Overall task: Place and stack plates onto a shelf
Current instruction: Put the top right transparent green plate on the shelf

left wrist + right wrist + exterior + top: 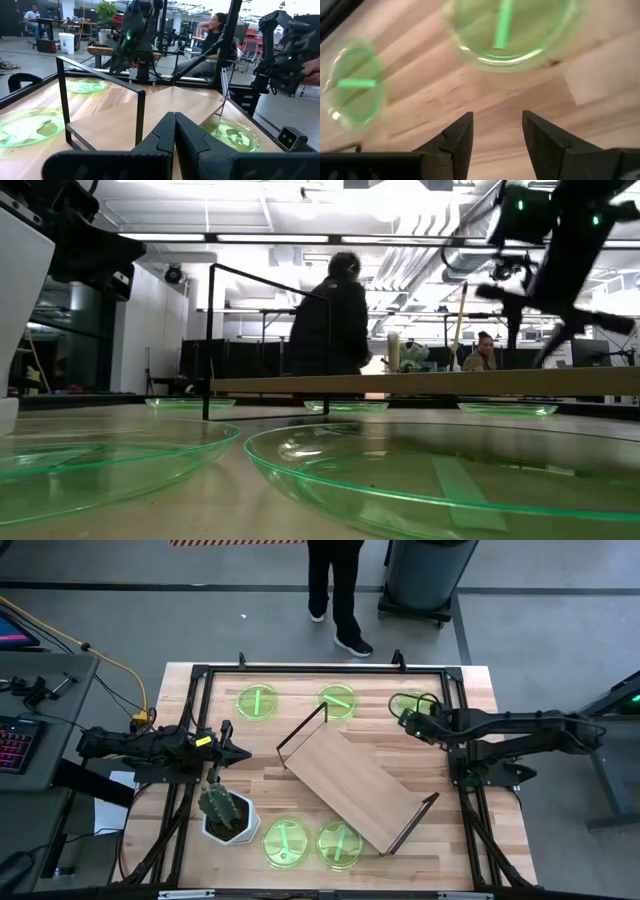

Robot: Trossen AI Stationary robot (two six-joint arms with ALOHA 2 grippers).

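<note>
Five green plates lie flat on the tabletop. Three sit along the far side: one at the left (257, 702), one in the middle (338, 701) and one at the right (410, 703). Two sit near the front edge (286, 843) (339, 844). The light-wood shelf (355, 785) stands slantwise in the middle on its black wire end frames (100, 100). My right gripper (403, 717) hangs open over the near rim of the far right plate (507, 30), fingers pointing down and touching nothing (497, 132). My left gripper (240, 753) is shut (175, 132) and hovers left of the shelf.
A cactus in a white pot (225, 812) stands just nearer than my left gripper, beside the near plates. A black frame (200, 675) runs round the table's edges. A person (335, 590) stands beyond the far edge. Bare wood (440, 840) lies right of the shelf.
</note>
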